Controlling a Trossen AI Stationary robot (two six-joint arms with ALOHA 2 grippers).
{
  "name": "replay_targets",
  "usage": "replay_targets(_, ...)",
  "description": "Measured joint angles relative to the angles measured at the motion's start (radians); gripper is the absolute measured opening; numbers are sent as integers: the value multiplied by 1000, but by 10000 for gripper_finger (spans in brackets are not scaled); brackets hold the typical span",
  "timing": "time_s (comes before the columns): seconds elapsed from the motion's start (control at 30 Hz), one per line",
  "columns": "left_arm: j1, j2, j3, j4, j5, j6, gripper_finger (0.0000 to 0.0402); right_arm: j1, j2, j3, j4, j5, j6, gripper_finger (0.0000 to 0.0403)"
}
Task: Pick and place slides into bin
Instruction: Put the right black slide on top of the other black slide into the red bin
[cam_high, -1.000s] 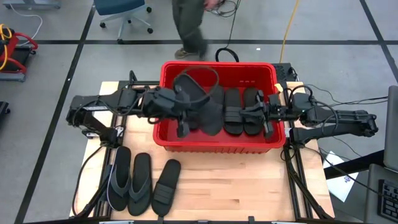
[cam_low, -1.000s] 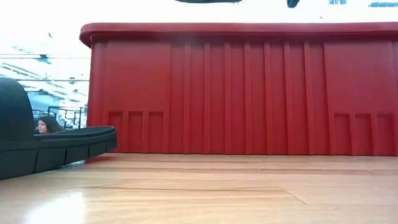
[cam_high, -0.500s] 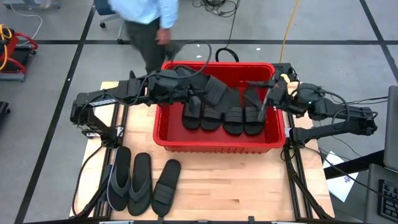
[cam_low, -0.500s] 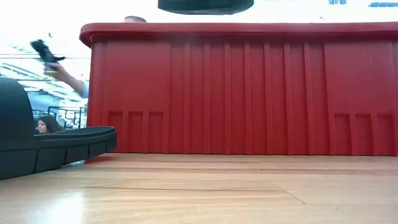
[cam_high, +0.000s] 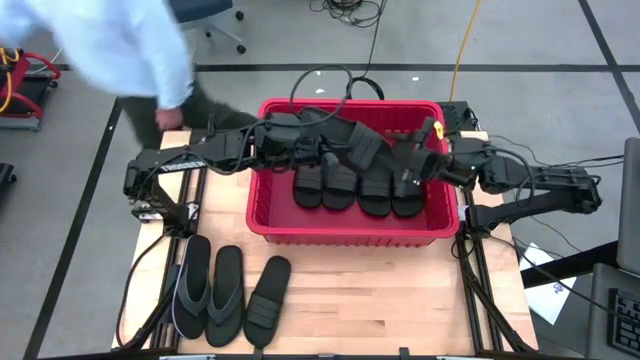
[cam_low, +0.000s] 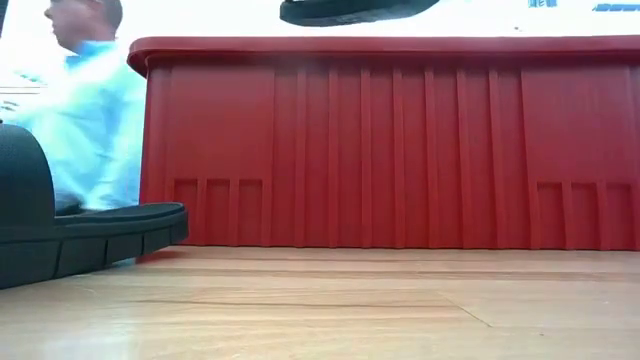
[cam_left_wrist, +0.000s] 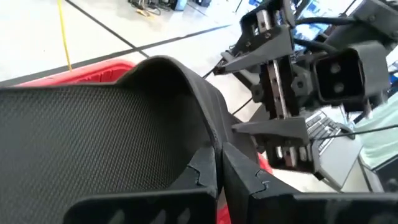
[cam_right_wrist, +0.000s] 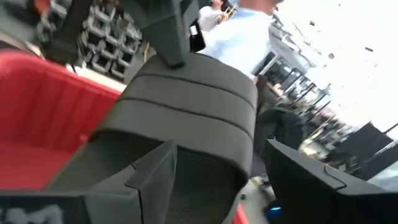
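Counting what the high view shows, you have four slides (cam_high: 350, 186) lying side by side in the bin (cam_high: 350, 228), and three more waiting on the table (cam_high: 400, 300): a thong pair (cam_high: 207, 287) near the left corner and a single banded slide (cam_high: 266, 300) just beside it.

Your left gripper (cam_high: 335, 150) is clenched on a fifth slide (cam_high: 362, 148), holding it in the air over the bin's far side, above the ones already inside. From the left wrist camera you can see the two fingers pinched together on that slide's edge.

Your right gripper (cam_high: 412, 170) hangs over the bin's right end with its fingers spread wide, gripping nothing; in its own wrist view the lifted slide sits between the parted fingers without being squeezed.

By my reading you are a little past halfway: four placed, one about to go in, three left to fetch. A person (cam_high: 110, 50) is walking past the table's far left corner.
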Motion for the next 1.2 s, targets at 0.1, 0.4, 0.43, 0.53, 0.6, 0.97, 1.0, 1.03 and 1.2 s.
replay_targets(0.1, 0, 5, 0, 1, 5, -3, 0, 11, 4, 0, -10, 18, -106, 227)
replay_targets(0.4, 14, 1, 0, 9, 31, -1, 0, 22, 29, 0, 6, 90, -283, 226)
replay_targets(0.43, 16, 0, 0, 12, 43, -1, 0, 22, 29, 0, 8, 90, -300, 226)
replay_targets(0.53, 17, 0, 0, 12, 60, -1, 0, 22, 28, 0, 8, 90, -347, 226)
replay_targets(0.6, 18, 0, 0, 4, 68, -1, 0, 22, 25, 0, 3, 90, -372, 226)
replay_targets(0.97, 35, -19, -1, -9, 132, -8, 0, 46, 17, -1, -31, 127, -585, 226)
replay_targets(1.0, 35, -22, -1, -9, 135, -10, 0, 49, 17, -1, -26, 140, -591, 226)
replay_targets(1.03, 35, -23, -1, -8, 145, -12, 0, 53, 16, -1, -23, 147, -603, 226)
replay_targets(1.2, 29, -23, -1, -10, 158, -32, 0, 54, 24, -2, 41, 169, -678, 226)
